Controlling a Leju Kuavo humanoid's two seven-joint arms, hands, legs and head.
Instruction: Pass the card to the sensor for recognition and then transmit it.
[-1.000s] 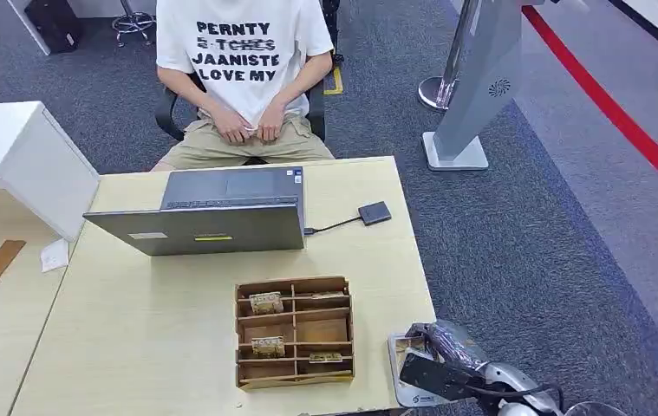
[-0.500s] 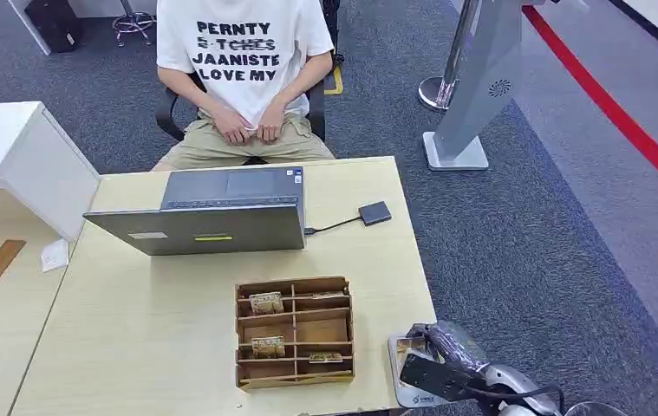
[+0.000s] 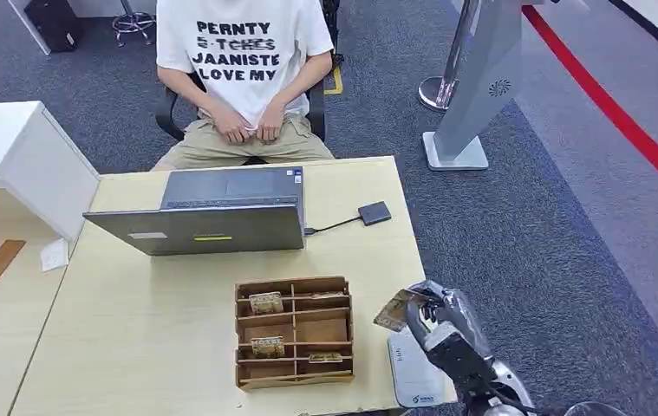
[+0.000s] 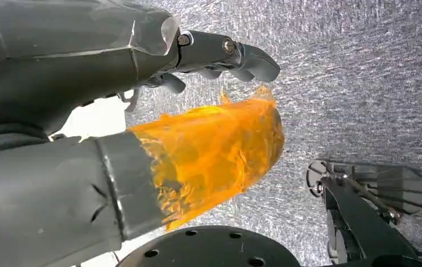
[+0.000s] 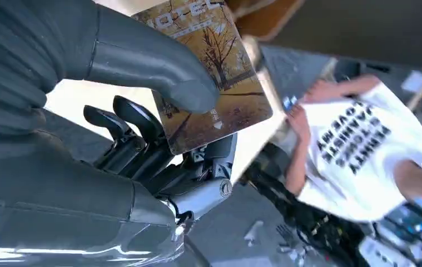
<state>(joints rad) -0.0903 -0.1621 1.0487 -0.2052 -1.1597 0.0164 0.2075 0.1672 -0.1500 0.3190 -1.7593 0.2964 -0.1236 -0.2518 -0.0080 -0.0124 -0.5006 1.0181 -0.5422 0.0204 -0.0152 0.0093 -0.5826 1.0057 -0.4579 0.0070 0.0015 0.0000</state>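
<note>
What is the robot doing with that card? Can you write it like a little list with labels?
right hand: pinches the card, lifted above the table's right edge
card picture: autumn trees, word HOTEL
sensor: small dark pad by the laptop, cabled to it, card not there yet
box: brown tray with more cards in compartments
white pad: on table under the hand
person: seated behind the table, hands in lap
</note>
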